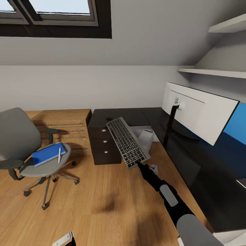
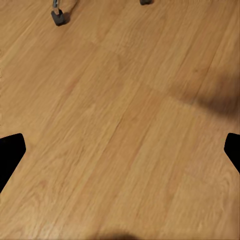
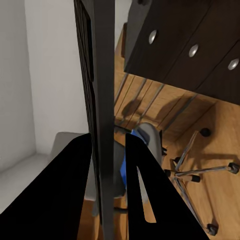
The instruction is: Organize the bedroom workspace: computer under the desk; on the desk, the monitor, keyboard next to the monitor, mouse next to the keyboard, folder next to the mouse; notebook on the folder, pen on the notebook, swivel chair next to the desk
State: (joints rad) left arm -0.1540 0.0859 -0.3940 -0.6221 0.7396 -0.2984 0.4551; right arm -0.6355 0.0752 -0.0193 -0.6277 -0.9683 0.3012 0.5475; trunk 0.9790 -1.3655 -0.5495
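Observation:
My right gripper (image 1: 139, 164) is shut on the near end of the grey keyboard (image 1: 127, 141), holding it tilted in the air in front of the dark drawer unit. The right wrist view shows the keyboard (image 3: 102, 100) edge-on between my fingers (image 3: 65, 195). The white monitor (image 1: 200, 112) stands on the black desk (image 1: 205, 177), its back toward me. A small dark mouse (image 1: 109, 118) lies on the desk's far corner. The grey swivel chair (image 1: 24, 143) at left carries a blue folder or notebook (image 1: 48, 153) with a pen (image 1: 59, 155) on it. My left gripper (image 2: 120, 150) hangs open over bare floor.
A dark drawer unit (image 1: 106, 147) with three knobs sits under the desk's left end. Something white (image 1: 147, 136) rests below the desk behind the keyboard. Wall shelves (image 1: 218, 71) hang above the monitor. A low wooden unit (image 1: 61, 119) stands behind the chair. A chair caster (image 2: 60, 17) is near my left gripper.

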